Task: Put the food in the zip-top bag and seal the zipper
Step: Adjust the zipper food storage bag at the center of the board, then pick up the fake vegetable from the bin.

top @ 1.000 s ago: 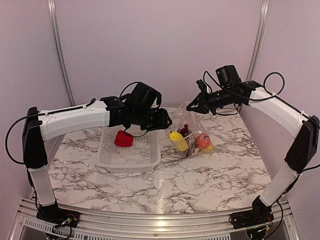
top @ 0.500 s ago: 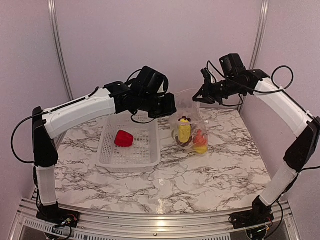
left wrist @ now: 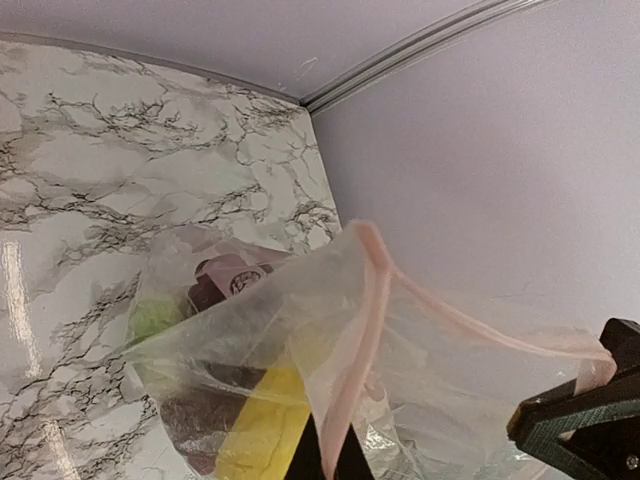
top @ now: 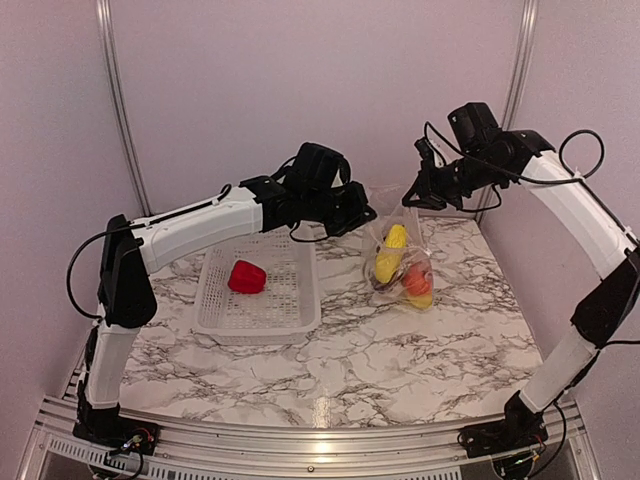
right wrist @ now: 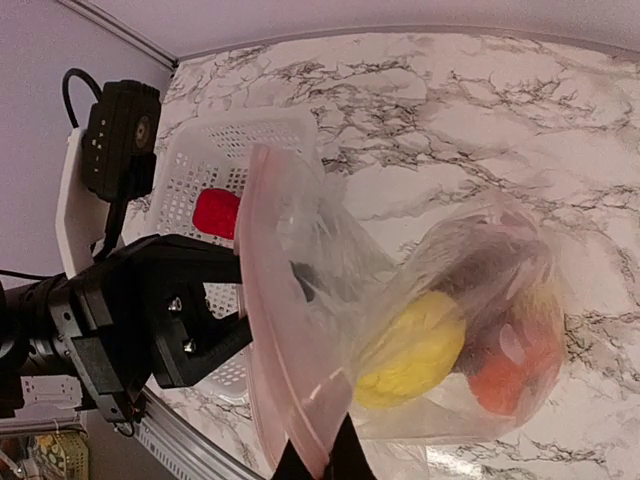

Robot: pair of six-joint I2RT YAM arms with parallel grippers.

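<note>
— Two questions first: what surface, what room?
— White marble-patterned table [top: 400, 360] with grey veins. Pale lilac walls [top: 300, 80] stand behind it, with aluminium rails [top: 113, 90] running up them.
— Any writing?
— Only a small round sticker [left wrist: 240, 282] on a dark maroon piece [left wrist: 205, 295] inside the bag, too blurred to read.
— And the bag?
— The clear floppy plastic zip-top bag [top: 398, 262] hangs between and below the two tools, mouth up, belly down. Its pale pink press-seal strip [left wrist: 372, 290] runs roughly side to side from the left gripper [top: 367, 216] to the right gripper [top: 409, 198]. Each has its fingers pinched tight on that strip.
— Contents?
— Under the grippers a yellow corn-like piece [top: 390, 253] stands nearly on end, with an orange round fruit [top: 417, 281] just beside it, lower down. Whether the bag's base touches the table I cannot tell.
— Anything outside it?
— A red toy bell pepper [top: 246, 277] lies in the white perforated plastic basket [top: 262, 326], below and left of the left gripper, well apart from the bag.
</note>
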